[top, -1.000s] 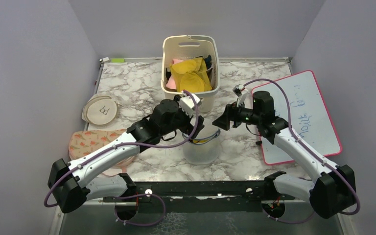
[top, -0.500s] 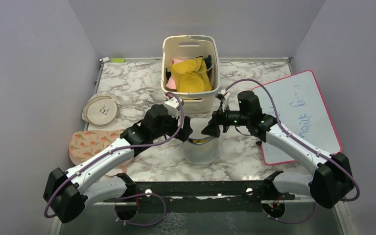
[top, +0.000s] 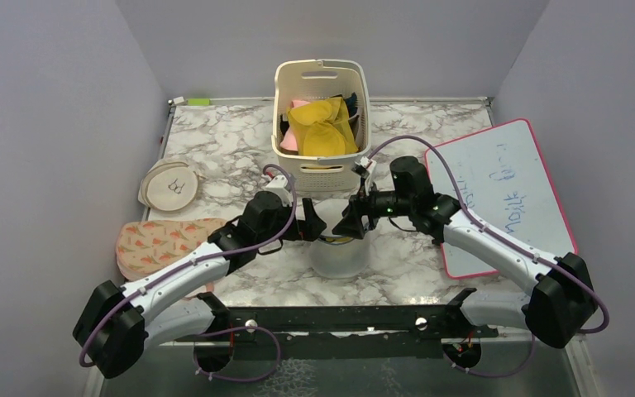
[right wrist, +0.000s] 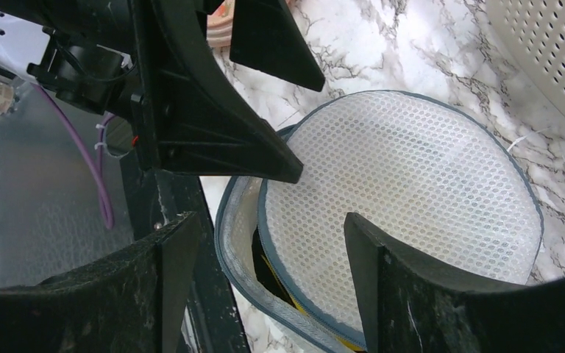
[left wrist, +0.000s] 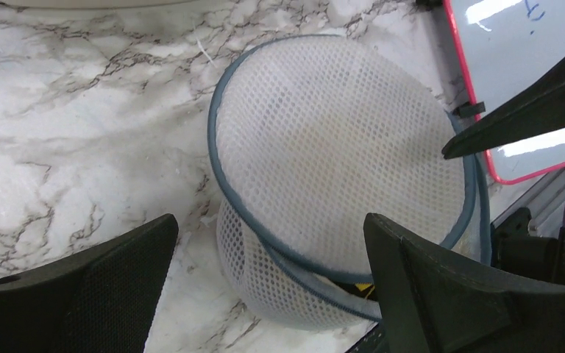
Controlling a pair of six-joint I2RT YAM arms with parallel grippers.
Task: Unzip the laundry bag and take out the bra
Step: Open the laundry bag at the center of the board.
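White mesh laundry bag [top: 341, 252] stands on the marble table [top: 231, 149] near its front edge, just in front of the cream basket [top: 322, 172] and between the two arms. Dark zip trim [left wrist: 213, 132] runs round the rim. In the right wrist view the flat mesh lid sits apart from the drum wall along the near side, leaving a gap [right wrist: 244, 243]; on the far side lid and wall appear joined. Judgement: zip partly undone, not all the way round. Something dark with a strip of yellow shows through the gap; cannot tell whether that is the bra. No black garment lies on the table, so removal is not yet done. Left gripper [top: 312, 227] hangs over the left edge of the lid, jaws spread wide, nothing between them. Right gripper [top: 349, 225] faces it from the other side, also spread wide and empty. Neither is seen touching the mesh or the zip pull, and the pull itself cannot be made out. Left to do: finish opening the lid, reach in, lift out the bra.
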